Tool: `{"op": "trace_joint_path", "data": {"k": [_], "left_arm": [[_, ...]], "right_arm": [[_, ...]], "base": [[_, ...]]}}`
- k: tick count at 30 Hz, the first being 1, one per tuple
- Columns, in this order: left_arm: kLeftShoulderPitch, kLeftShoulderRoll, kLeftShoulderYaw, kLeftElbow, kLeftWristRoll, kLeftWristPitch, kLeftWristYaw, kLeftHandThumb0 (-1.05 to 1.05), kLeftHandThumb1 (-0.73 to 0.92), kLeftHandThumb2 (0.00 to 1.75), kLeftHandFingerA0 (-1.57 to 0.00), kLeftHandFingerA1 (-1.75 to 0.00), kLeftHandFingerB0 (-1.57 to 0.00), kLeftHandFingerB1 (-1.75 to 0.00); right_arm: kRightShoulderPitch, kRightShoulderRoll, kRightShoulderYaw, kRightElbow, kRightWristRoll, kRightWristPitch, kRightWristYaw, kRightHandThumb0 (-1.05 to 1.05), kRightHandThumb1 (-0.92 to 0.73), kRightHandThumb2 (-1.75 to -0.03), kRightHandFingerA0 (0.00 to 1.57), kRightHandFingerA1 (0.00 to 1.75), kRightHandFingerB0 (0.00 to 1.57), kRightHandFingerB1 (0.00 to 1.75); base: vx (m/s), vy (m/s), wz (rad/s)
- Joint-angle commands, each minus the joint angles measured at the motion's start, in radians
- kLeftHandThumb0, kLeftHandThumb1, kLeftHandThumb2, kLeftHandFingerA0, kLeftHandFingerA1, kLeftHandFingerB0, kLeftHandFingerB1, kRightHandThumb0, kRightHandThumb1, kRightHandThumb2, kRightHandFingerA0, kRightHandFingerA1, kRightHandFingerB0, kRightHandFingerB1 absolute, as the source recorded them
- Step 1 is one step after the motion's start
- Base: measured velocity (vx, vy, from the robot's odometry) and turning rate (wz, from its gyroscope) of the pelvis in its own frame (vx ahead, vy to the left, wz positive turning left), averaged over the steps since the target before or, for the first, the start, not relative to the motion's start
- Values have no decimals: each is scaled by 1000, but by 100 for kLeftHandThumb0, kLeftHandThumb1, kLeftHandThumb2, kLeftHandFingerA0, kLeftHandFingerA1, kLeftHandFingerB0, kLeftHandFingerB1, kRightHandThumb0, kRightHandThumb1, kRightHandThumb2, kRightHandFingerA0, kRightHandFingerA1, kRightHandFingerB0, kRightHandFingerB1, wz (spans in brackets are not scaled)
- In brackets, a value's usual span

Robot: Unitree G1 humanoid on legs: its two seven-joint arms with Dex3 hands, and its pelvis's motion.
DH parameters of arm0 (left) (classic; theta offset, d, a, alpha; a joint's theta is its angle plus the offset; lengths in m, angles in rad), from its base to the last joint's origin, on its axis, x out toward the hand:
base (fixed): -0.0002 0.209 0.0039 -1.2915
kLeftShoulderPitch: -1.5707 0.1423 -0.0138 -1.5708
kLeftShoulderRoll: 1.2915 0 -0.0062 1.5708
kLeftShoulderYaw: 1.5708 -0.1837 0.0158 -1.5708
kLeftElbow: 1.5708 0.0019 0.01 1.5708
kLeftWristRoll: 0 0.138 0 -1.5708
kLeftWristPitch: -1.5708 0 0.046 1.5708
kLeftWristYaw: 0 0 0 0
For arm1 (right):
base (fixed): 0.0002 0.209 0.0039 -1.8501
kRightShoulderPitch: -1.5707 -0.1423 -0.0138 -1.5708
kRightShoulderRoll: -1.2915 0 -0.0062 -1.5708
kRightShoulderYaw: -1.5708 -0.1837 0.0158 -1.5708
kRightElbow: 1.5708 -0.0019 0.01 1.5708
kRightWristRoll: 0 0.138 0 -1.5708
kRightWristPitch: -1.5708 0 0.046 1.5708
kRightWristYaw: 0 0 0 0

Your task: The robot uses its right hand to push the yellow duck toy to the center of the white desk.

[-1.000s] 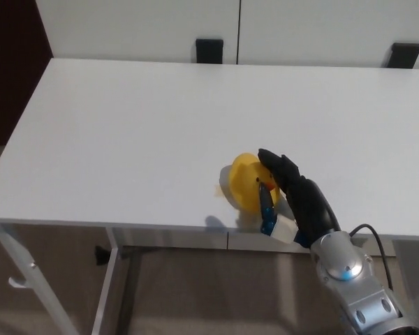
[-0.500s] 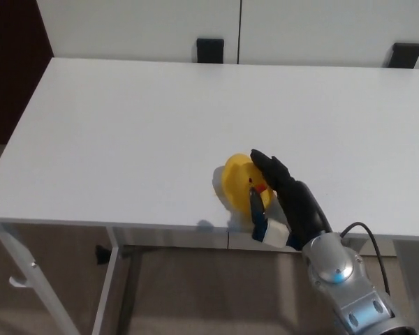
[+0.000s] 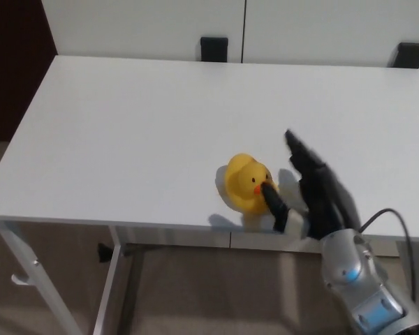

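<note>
Yellow duck toy near front edge of white bench, lower centre. Right robot hand open, thumb touching beak. Risk: off-centre push spins or tips duck off edge.

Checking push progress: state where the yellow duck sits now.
In the head view, the yellow duck sits near the white desk's front edge, right of middle, the right hand beside it.

Yellow duck toy near white desk front edge, right hand beside it (fingers spread, thumb touching)
</note>
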Motion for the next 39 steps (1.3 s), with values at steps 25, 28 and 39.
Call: {"op": "trace_joint_path", "data": {"k": [25,28,39], "left_arm": [[59,11,18,1,-10,-23,8,60,-34,170,-131,-101,-129,-97],[62,13,20,4,-11,-23,12,66,-35,175,-131,-100,-134,-97],[64,19,20,-4,-7,-26,12,53,-31,172,-131,-102,-132,-97]], "right_arm": [[424,-434,-788,-167,393,-386,91,-99,-73,-103,0,41,0,25],[493,-462,-881,-8,425,-488,78,-84,-82,-73,0,0,0,19],[685,-451,-973,311,515,-469,281,-62,-69,-68,0,14,0,54]], "base": [[0,0,0],[0,0,0],[0,0,1]]}}
